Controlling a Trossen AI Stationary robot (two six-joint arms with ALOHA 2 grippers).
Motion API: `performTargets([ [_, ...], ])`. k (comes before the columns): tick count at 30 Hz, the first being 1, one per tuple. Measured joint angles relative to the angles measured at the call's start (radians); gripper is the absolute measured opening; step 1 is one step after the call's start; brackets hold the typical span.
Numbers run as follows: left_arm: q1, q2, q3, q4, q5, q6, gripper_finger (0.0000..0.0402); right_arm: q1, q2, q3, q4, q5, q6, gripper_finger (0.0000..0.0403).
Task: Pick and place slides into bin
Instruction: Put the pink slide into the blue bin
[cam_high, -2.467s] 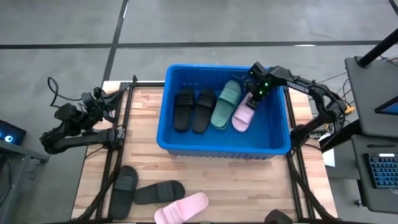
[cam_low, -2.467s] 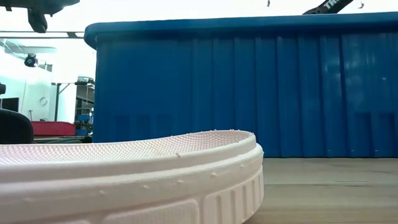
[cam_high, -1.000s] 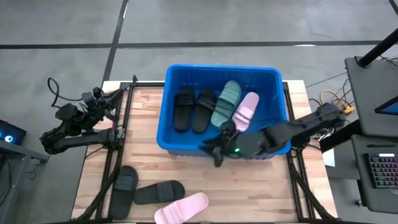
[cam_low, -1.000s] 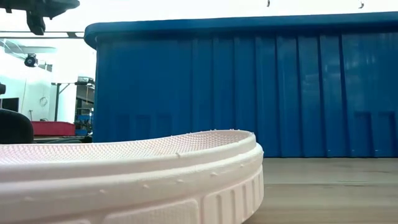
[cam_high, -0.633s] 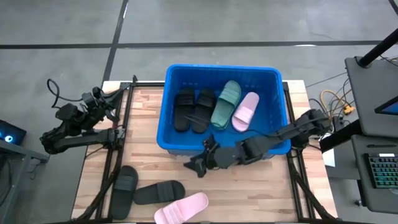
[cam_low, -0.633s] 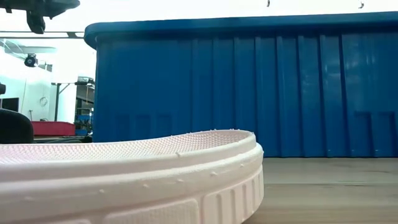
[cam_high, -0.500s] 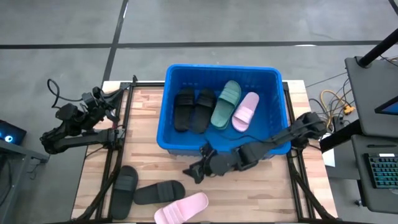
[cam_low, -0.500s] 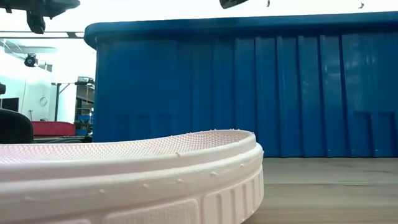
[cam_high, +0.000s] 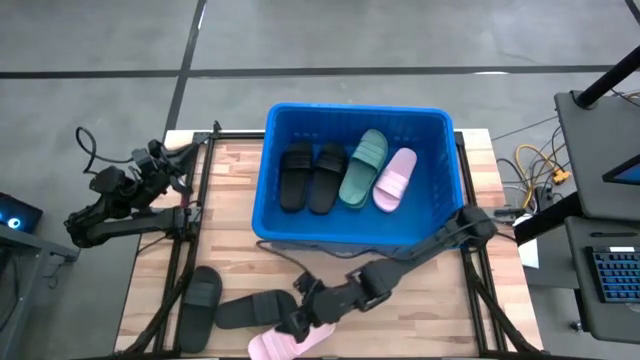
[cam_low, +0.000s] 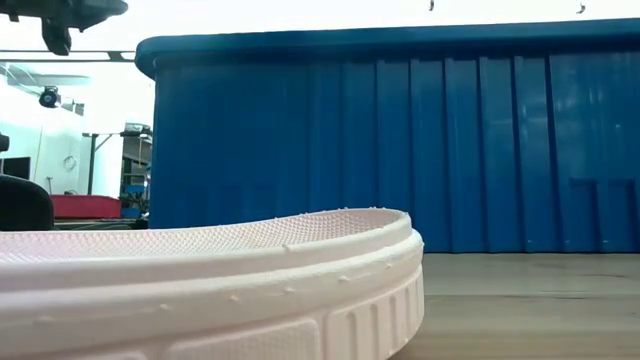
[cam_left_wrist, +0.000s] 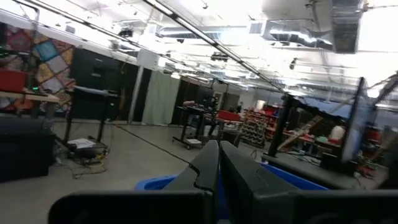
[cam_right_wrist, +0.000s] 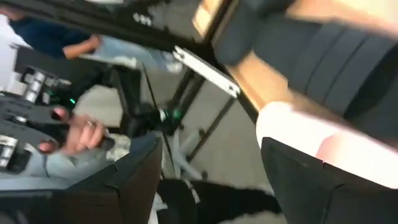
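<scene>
- While four slides lie in the bin (cam_high: 445, 170) at the upper centre of the high view, three remain on the wooden table (cam_high: 230, 185) at the lower left
- Inside the bin, from left to right: two black slides (cam_high: 310, 178) side by side, a dark green slide (cam_high: 362, 167), then a pale pink slide (cam_high: 393, 180), the last two tilted
- On the table lie a black slide (cam_high: 199, 306) at the far lower left, another black slide (cam_high: 250, 310) just right of it, and a pink slide (cam_high: 288, 345) at the bottom edge of the frame
- The low view fills its lower left with that pink slide's ribbed sole edge (cam_low: 250, 290), the bin's blue wall (cam_low: 400, 150) behind it
- The right gripper (cam_high: 296, 322) reaches across the bottom centre of the high view, jaws spread wide, right over the pink slide and the nearer black one; whether it touches them cannot be told
- In the right wrist view its fingers (cam_right_wrist: 323, 186) stand apart with floor between them, the pink slide behind the right one
- The left gripper (cam_high: 180, 172) waits at the left of the high view, jaws pressed together, holding nothing
</scene>
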Motion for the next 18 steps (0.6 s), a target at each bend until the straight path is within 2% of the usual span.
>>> performTargets([
  [5, 0.000, 0.000, 0.003, 0.002, -0.005, 0.000, 0.0000, 0.002, 0.119, 0.164, -0.191, -0.156, 0.003, 0.0298],
  [10, 0.000, -0.001, 0.004, 0.002, -0.001, -0.001, 0.0000, 0.006, 0.188, 0.281, -0.360, -0.124, 0.031, 0.0301],
  [18, 0.000, 0.000, 0.001, -0.001, 0.002, -0.002, 0.0000, 0.012, 0.213, 0.307, -0.381, -0.099, 0.038, 0.0287],
])
